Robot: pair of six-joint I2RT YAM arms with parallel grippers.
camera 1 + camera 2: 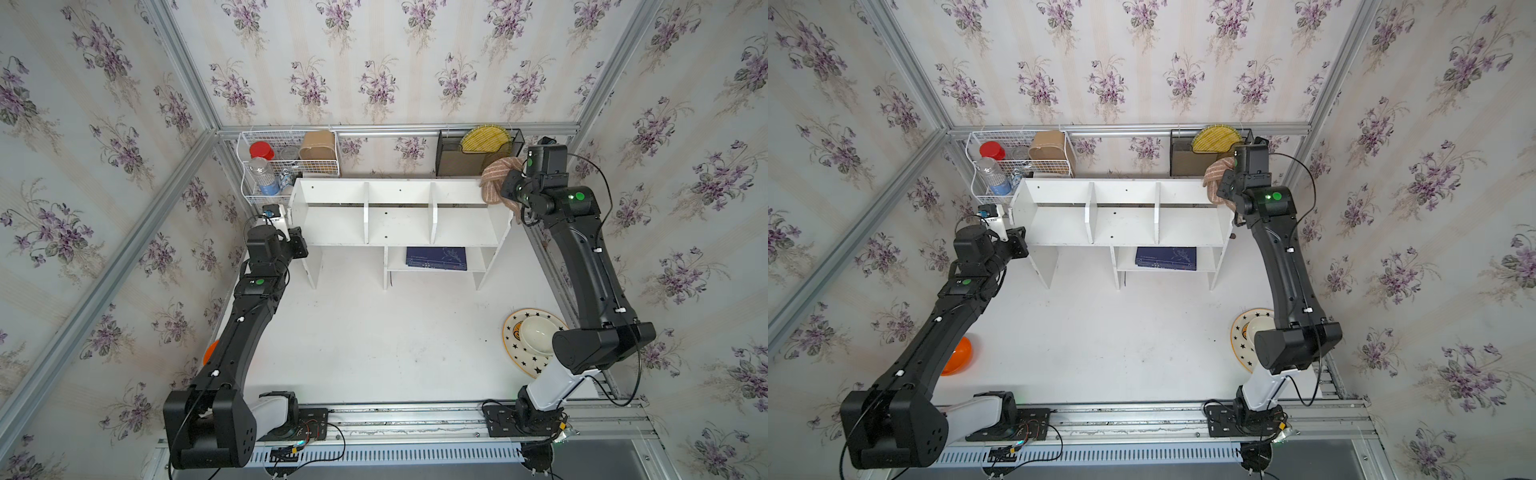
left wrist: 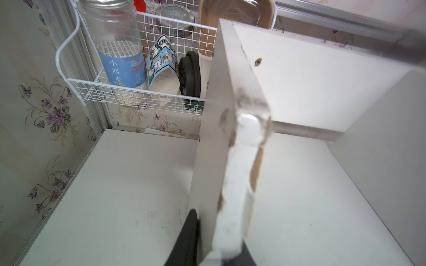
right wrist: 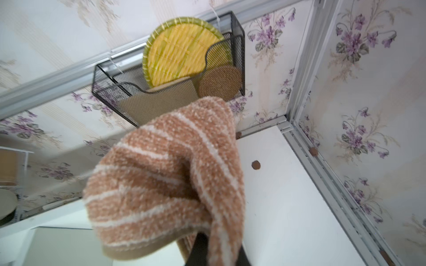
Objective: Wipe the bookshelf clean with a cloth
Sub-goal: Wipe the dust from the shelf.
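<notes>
Nearest, on the white bench (image 1: 374, 340), a shiny orange plastic bowl (image 1: 961, 353) is seen beside the left arm. On the right side a round cream plate with black stars (image 1: 513, 355) is laid, with a plain white ceramic bowl (image 1: 538, 330) set on it; both are partly hidden by the right arm.

Farther back, the wide white wooden bookshelf (image 1: 399, 226) is stood at the rear of the bench, and a flat dark blue book (image 1: 436, 257) is laid on its small lower shelf. The left claw (image 2: 219, 230) is clamped on the front edge of the bookshelf's left side panel, with one black finger (image 2: 190, 235) seen on the panel's outer face and the other on its inner face. The white coat of that edge is chipped, and brown board is exposed.

The right claw (image 3: 219, 253) is pressed together on the soft tan-brown cloth with thin white stripes (image 1: 494, 178). The cloth is held bunched at the right end of the bookshelf's top, and a fold is hung beside the right side panel. Whether the cloth is pressed against the wood cannot be told.

Farthest, on the back wall, a white wire basket (image 1: 291, 139) is hung behind the bookshelf's left end, and a clear bottle with a blue label (image 2: 119, 57) is kept in it. Behind the right end a black mesh rack (image 1: 451, 164) is hung, in which a round yellow-green woven mat (image 3: 179, 53) and a round cork coaster (image 3: 219, 83) are held.
</notes>
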